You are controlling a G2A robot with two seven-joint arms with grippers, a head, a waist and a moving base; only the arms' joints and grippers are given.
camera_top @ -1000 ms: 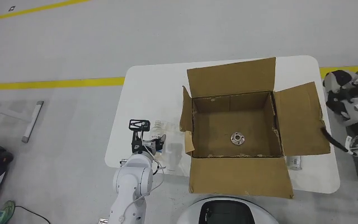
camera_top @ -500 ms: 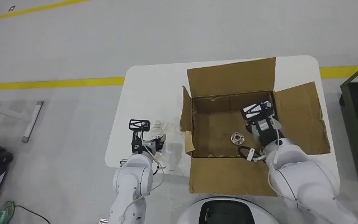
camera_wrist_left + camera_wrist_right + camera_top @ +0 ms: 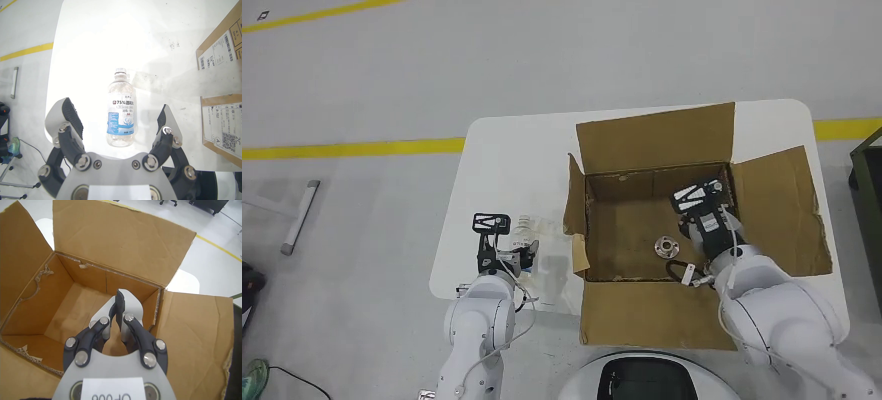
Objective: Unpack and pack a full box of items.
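An open cardboard box (image 3: 657, 135) stands on the right half of the white table (image 3: 512, 160), flaps spread. A small round metal part (image 3: 667, 244) lies on its floor. My right gripper (image 3: 700, 195) hangs over the box's right side, shut with nothing in it; the right wrist view shows the shut gripper (image 3: 118, 294) above the box's inner wall (image 3: 90, 272). A clear bottle (image 3: 121, 111) with a white cap and a blue-and-white label lies flat on the table left of the box. My left gripper (image 3: 116, 106) is open, one finger either side of the bottle, not touching it.
The box's left flap (image 3: 221, 123), with printed labels, stands close beside the bottle. The table's left edge (image 3: 447, 230) is near my left gripper (image 3: 492, 222). A dark cart (image 3: 867, 190) stands off the table's right end.
My right arm has come in from the right and now hangs over the box; over the last half second it shifted slightly left. The left arm and bottle have not moved.
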